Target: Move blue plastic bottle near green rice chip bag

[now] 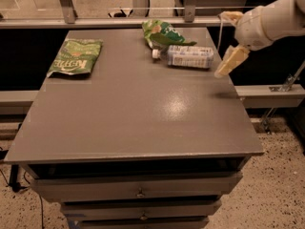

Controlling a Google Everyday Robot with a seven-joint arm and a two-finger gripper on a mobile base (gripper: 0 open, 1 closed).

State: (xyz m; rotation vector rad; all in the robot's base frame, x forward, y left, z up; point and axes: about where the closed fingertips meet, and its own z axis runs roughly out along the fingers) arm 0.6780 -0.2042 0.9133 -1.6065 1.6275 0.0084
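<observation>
The blue plastic bottle (189, 56) lies on its side at the back right of the grey table (133, 109), white cap pointing left. Its cap end touches the puffy green rice chip bag (163, 33), which lies just behind it. My gripper (221, 45) hangs over the table's right edge, just right of the bottle's base and apart from it. It is open and empty, with its cream fingers (229, 61) spread wide.
A flat dark-green bag with white lettering (75, 56) lies at the back left. A metal rail (119, 22) runs behind the table. Drawers (138, 192) sit under the front edge. A low shelf and floor are to the right.
</observation>
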